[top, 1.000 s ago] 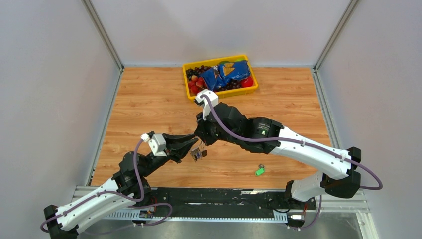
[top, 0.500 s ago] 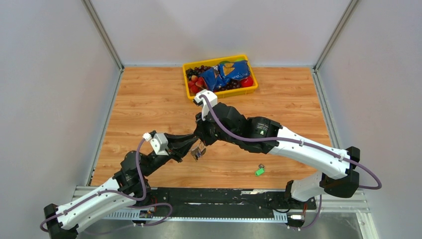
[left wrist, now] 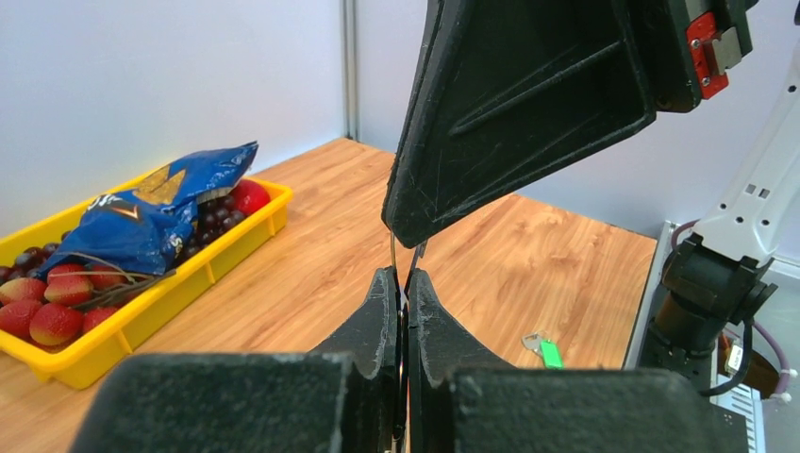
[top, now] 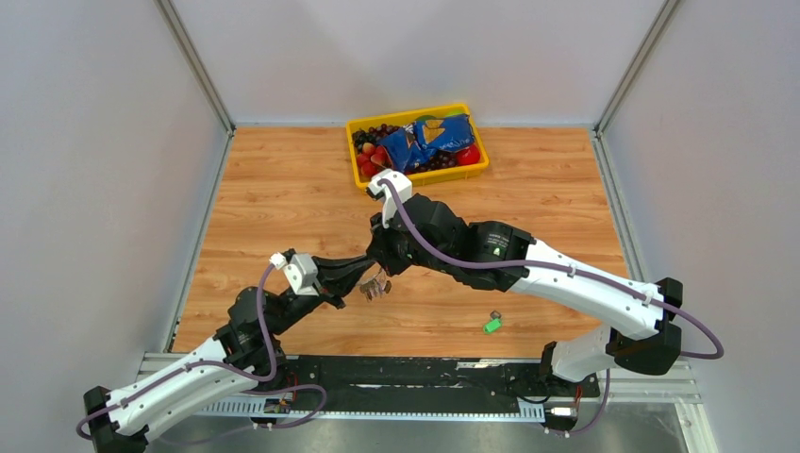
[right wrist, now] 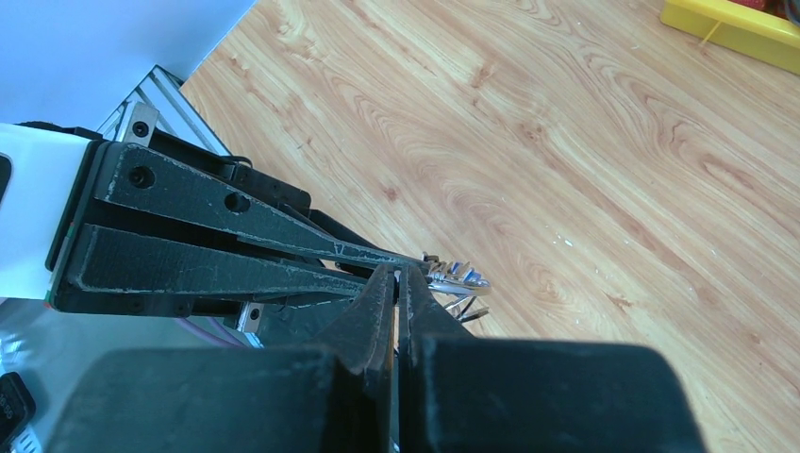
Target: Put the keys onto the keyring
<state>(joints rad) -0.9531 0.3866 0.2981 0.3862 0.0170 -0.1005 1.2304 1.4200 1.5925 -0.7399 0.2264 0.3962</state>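
Plain pale grey walls [top: 94,142] enclose a wooden table [top: 283,189] with a warm orange-brown grain. A metal mounting rail [top: 415,408] runs along its near edge.

From that rail, the black-and-white left arm [top: 179,377] and right arm [top: 575,278] reach inward. Their tips meet above the middle of the table.

The left gripper [left wrist: 404,279] has its jaws pressed together on the thin silver wire of the keyring [left wrist: 392,253]. In the left wrist view, the wire runs down into the slit between the fingers.

The right gripper [right wrist: 397,274] comes in from the opposite side. Its jaws are likewise flat together, nipping the same ring at their tip.

A bunch of small silvery keys [right wrist: 459,277] fans out just past both tips, held clear of the wood.

At the far edge sits a yellow plastic tray [top: 426,175].
- **Snack bag:** A crumpled blue snack bag [top: 429,140] lies inside, bearing a yellow and black emblem. Its lettering is too small to read.
- **Strawberries:** Red strawberries [top: 371,160] fill the tray's left end.
- **Grapes:** Dark grapes [top: 375,131] lie around and under the bag.
- **Red fruit:** A round red fruit [top: 468,154] sits at the right end.

A single green-tagged key [top: 491,324] lies flat on the wood near the front edge. It is between the grippers and the right arm's base, well apart from the ring.
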